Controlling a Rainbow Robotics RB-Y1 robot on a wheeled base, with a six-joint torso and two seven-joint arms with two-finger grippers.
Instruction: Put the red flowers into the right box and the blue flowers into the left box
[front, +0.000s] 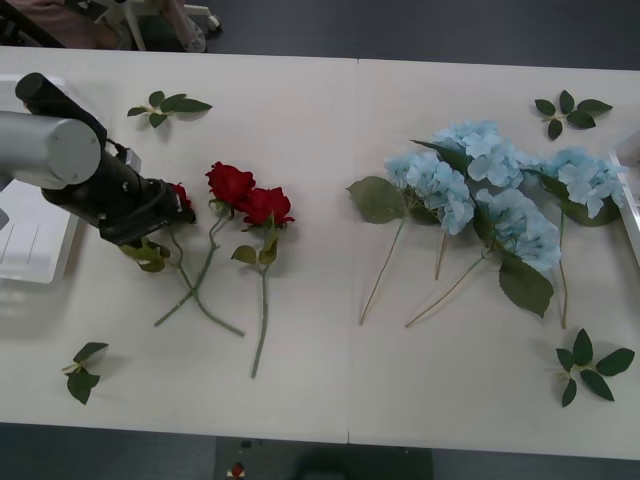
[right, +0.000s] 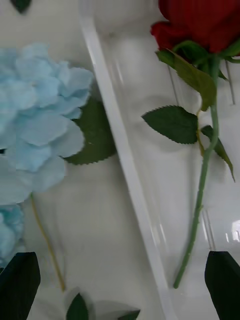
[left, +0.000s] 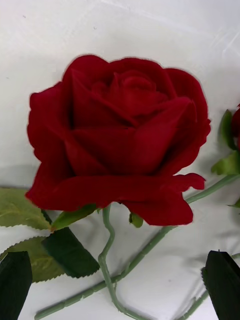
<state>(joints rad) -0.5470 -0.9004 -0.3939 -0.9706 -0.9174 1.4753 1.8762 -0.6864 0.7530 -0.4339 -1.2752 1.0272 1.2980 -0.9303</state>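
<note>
Three red flowers lie left of the table's middle: two blooms (front: 230, 182) (front: 268, 205) side by side, a third (front: 180, 192) half hidden under my left gripper (front: 172, 208). The left wrist view shows that rose (left: 120, 135) close up; the left gripper (left: 120, 287) is open just above its stem. Several blue flowers (front: 490, 185) lie on the right half of the table. My right gripper (right: 120, 287) is open over the right box (right: 125, 165), where another red flower (right: 200, 22) lies, with a blue flower (right: 40, 125) just outside the rim. The left box (front: 30, 250) is behind my left arm.
Loose green leaf sprigs lie at the back left (front: 165, 105), back right (front: 570, 110), front right (front: 590, 365) and front left (front: 82, 370). The right box's pale rim (front: 628, 205) shows at the table's right edge. The roses' stems cross each other (front: 195, 290).
</note>
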